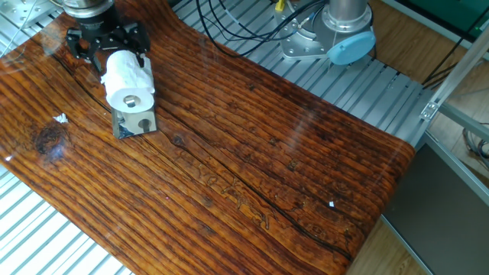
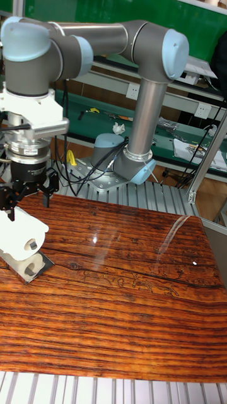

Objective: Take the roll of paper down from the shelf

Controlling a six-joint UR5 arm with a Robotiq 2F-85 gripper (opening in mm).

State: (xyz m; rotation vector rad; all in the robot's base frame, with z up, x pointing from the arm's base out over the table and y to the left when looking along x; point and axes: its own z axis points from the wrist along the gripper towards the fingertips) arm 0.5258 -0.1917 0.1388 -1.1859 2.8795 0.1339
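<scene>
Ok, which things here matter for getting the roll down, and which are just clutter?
Part of the job:
- roll of paper, threaded on the shelf's metal rod
- shelf, the small stand under it
- end effector, open, at the roll's far end

Just lying about:
- white scrap on the table
- black cables by the arm's base
</scene>
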